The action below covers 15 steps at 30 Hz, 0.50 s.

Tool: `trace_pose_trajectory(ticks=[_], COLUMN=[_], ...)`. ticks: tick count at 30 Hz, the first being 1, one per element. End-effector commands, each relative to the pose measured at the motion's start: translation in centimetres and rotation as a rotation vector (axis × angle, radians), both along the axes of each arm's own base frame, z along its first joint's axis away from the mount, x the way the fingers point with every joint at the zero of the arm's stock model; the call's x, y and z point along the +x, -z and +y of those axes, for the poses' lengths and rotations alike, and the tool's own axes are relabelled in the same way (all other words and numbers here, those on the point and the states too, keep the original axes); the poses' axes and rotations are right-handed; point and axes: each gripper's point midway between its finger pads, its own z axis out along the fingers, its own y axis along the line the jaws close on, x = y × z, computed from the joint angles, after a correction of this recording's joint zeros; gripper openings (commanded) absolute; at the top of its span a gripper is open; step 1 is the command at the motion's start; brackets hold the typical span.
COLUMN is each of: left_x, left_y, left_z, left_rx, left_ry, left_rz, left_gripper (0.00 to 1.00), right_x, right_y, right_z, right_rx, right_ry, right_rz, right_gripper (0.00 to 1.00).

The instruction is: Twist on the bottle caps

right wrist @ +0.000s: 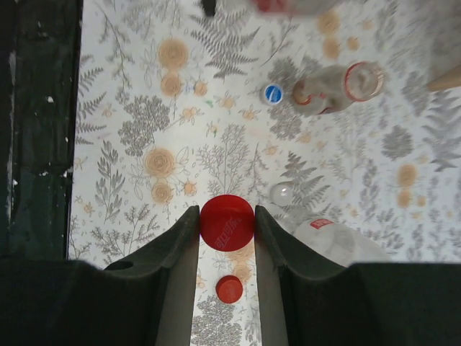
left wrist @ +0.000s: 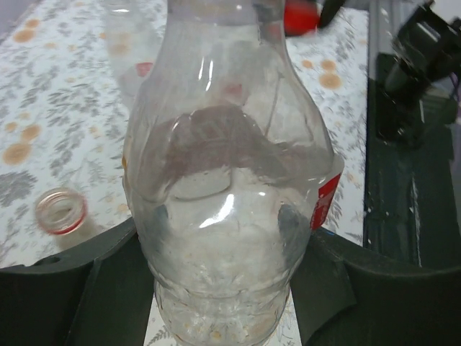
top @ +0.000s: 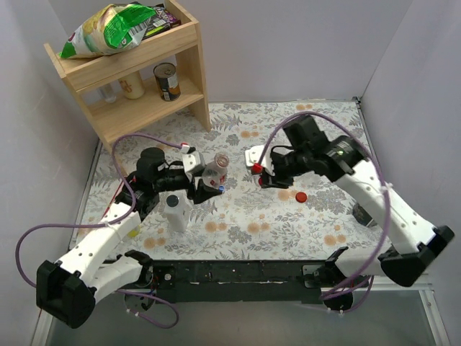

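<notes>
Top view: L gripper (top: 209,182) is clamped round a clear bottle (top: 216,170), neck uncapped; R gripper (top: 258,171) pinches a red cap (top: 256,168) at its tips, near the bottle's mouth but apart from it; second red cap (top: 301,196) lies on the table (top: 274,223) near R jaws, not touching; white bottle (top: 176,210) w/ dark cap stands just beside L jaws

L wrist: bottle body fills the gap btwn both fingers (left wrist: 72,288), touching each; another open bottle mouth (left wrist: 61,210) w/ red ring sits left of the jaws

R wrist: cap sits squarely btwn the fingertips, both sides touching; second cap is on the cloth under the jaws; blue cap (right wrist: 272,93) and a standing bottle (right wrist: 335,86) are well ahead of the jaws, side by side; labelled bottle (right wrist: 338,241) is just right of the jaws
</notes>
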Motion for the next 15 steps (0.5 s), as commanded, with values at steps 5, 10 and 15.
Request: trace_pose_trajectory(ticks=[5,10,15], left_x=[-5.5,-5.7,-5.9], left_y=[5.7,7.2,7.7], left_z=[-4.9,-5.9,-6.3], left_rx=[0.08,0.071,0.076], left_ry=[0.28,0.293,0.312], left_rz=[-0.066,-0.09,-0.09], left_gripper=[0.0,0.0,0.0], right_x=[-4.7,-5.7,-5.9], right_y=[-6.0,-6.3,-6.0], right_z=[-1.9,-2.3,-1.6], right_rx=[0.15,0.13,0.134], right_ry=[-0.004,-0.055,-0.093], right_rz=[0.003,0.008,0.003], right_gripper=[0.24,0.25,0.26])
